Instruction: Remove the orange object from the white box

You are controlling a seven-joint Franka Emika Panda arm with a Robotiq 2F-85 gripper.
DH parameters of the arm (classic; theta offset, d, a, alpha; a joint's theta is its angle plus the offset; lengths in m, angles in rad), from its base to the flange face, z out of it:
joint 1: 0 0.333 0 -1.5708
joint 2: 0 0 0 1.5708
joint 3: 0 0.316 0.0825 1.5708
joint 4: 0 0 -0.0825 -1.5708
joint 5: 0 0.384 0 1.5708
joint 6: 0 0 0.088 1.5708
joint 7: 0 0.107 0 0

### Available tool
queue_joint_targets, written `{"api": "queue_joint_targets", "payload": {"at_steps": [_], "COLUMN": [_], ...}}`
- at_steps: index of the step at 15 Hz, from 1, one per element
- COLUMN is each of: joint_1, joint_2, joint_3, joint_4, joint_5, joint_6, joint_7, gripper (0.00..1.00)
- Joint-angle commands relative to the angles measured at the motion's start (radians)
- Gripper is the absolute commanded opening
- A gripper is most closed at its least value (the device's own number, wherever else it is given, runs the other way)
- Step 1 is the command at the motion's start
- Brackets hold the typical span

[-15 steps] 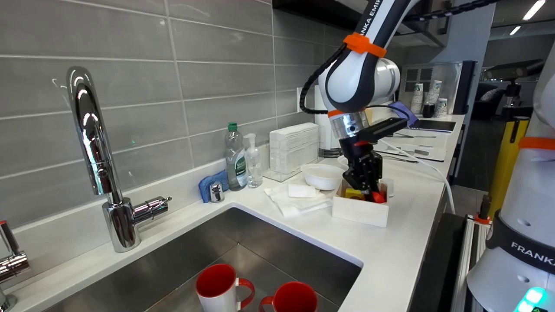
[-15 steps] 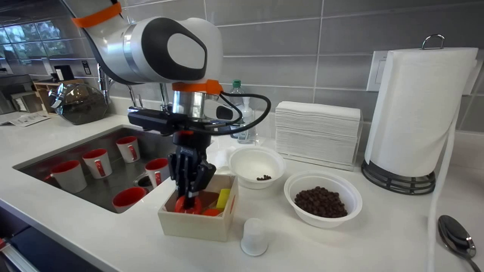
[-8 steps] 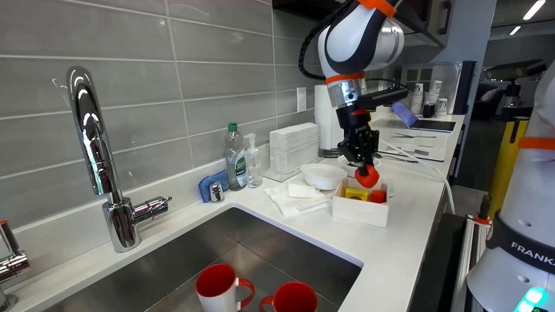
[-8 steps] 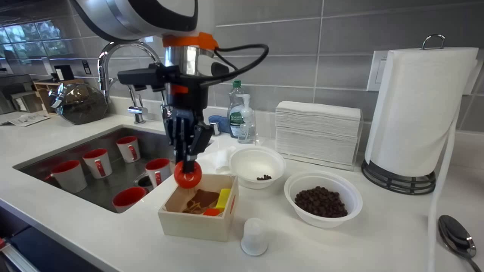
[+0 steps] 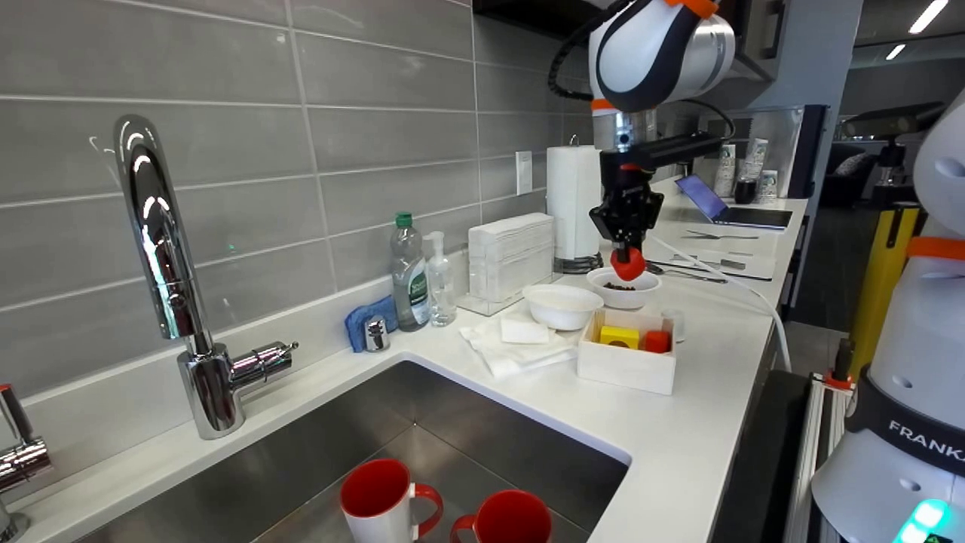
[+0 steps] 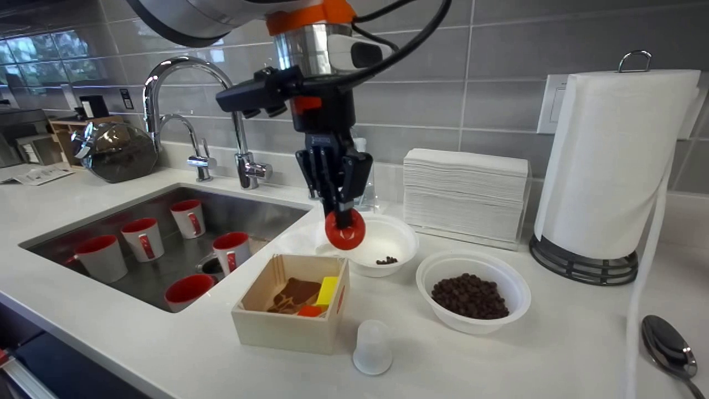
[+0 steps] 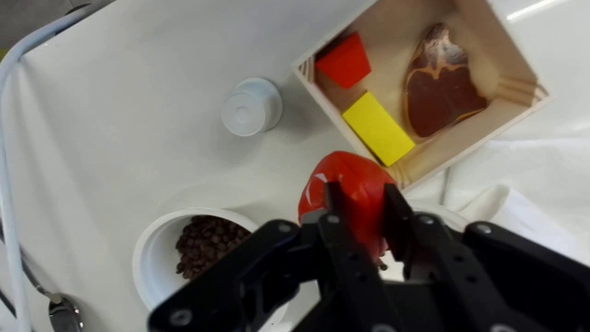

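The white box (image 6: pixel 285 332) is a shallow open-topped box on the counter, also visible in an exterior view (image 5: pixel 626 369) and the wrist view (image 7: pixel 500 53). My gripper (image 6: pixel 344 216) is shut on a shiny red-orange round object (image 6: pixel 355 235), which also shows in an exterior view (image 5: pixel 630 268) and the wrist view (image 7: pixel 343 166). Both hang in the air beside and above the box, over the bowls' side. In the box lie a red-orange block (image 7: pixel 345 60), a yellow block (image 7: pixel 379 129) and a flat brown piece (image 7: pixel 440 94). The fingers cover part of the held object.
A white bowl (image 6: pixel 407 244) with few chips stands behind the held object. A bowl (image 6: pixel 515 313) with many chips stands beside it. A small white cup (image 6: pixel 372 346) stands near the box. A napkin stack (image 6: pixel 465 199), paper towels (image 6: pixel 615 166) and a sink (image 6: pixel 183 249) with mugs surround them.
My gripper was inside the box on the red-orange round object, then rose out with it. It has since moved sideways past the box toward the bowls. The box and blocks have stayed.
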State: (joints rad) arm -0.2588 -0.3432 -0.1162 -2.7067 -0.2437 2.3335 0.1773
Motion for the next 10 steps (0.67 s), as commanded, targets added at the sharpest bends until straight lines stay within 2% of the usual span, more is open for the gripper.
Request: {"api": "queue_joint_targets", "payload": {"at_steps": [1,4,8,9,10], "joint_1": [-0.061,-0.091,-0.089,-0.085,-0.078], "joint_2": [0.066,0.136,0.210,0.218,0.218], "joint_3": [-0.018,-0.028,-0.050,-0.055,-0.060], "joint_4": [-0.027,-0.046,-0.045,-0.044,-0.045], "joint_5": [-0.073,-0.102,-0.079,-0.069,-0.053], "joint_6": [0.123,0.205,0.331,0.346,0.347], "joint_7": [0.054,0.085,0.091,0.088,0.078], "gripper": [0.04,0.04,0.04,0.41,0.41]}}
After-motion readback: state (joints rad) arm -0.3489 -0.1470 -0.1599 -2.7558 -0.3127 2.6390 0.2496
